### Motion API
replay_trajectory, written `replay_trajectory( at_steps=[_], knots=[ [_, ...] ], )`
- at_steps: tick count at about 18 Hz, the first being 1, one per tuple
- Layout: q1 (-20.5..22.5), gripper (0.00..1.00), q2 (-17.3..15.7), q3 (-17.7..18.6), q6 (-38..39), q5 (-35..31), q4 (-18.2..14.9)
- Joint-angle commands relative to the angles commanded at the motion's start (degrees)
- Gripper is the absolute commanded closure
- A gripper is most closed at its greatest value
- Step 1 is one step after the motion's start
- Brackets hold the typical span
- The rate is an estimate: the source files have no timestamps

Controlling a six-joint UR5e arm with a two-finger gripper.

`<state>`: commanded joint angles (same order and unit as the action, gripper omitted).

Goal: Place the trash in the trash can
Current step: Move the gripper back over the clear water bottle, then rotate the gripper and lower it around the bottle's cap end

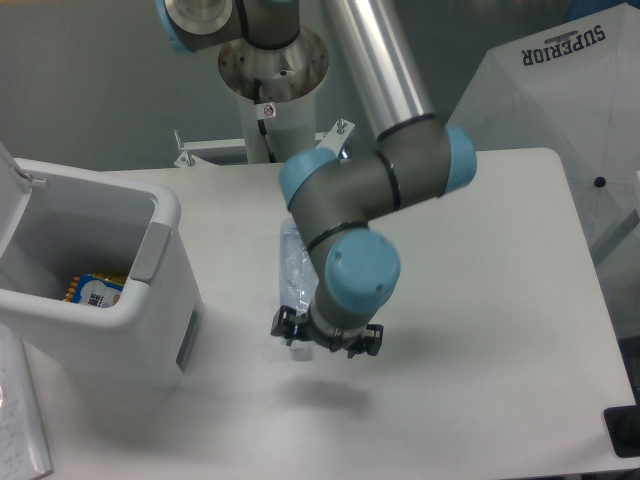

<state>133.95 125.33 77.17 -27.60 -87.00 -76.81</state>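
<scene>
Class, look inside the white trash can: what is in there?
Inside the trash can, a small blue and orange packet lies at the bottom. The near wall hides the rest of the floor.

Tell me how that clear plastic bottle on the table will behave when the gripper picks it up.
The bottle looks clear and empty, so probably light. Its thin, dented-looking wall may flex or crackle under the gripper rather than stay stiff. Lying on its side on the table, it could roll if nudged.
</scene>
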Motion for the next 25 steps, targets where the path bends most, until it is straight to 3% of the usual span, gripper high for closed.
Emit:
replay_trajectory(
  at_steps=[5, 10, 12, 20, 25],
  knots=[
    [-2.0, 0.0, 2.5, 0.0, 0.5, -3.8, -2.8],
    [-2.7, 0.03, 3.9, -0.3, 3.5, -4.2, -2.9],
    [-3.2, 0.15, 4.0, 0.1, 3.5, -4.3, -3.1],
    [-4.1, 0.41, 4.5, 0.3, 5.4, -7.9, -4.9],
    [-4.1, 0.69, 4.3, 0.1, 5.5, -7.9, -4.9]
  ],
)
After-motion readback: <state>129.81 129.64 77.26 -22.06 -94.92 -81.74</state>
